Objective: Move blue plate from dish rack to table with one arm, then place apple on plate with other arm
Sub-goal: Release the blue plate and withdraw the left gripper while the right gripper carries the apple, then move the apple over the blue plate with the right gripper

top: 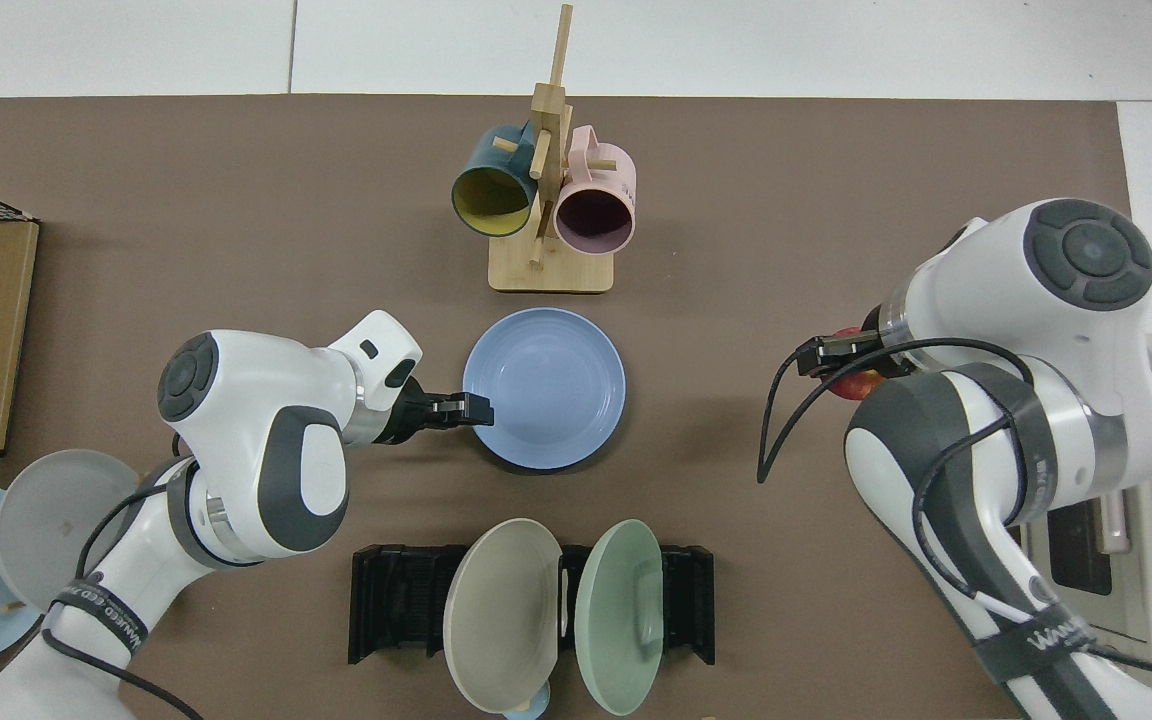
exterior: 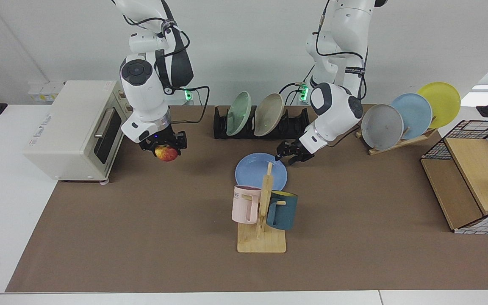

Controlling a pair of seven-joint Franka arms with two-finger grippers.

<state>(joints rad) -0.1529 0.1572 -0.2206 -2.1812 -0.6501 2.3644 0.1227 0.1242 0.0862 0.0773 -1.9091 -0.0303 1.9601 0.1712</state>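
Fingers of my right gripper [exterior: 166,149] clamp the apple [exterior: 166,153], hanging above the table [exterior: 142,220] near the toaster oven [exterior: 72,127]. Blue plate [exterior: 257,171] looks flat down. My left gripper [exterior: 287,156] is open at its rim; back off cleanly. No readable writing.

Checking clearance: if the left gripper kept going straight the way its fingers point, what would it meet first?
The left gripper sits at the blue plate rim, so it would likely run into that plate first.
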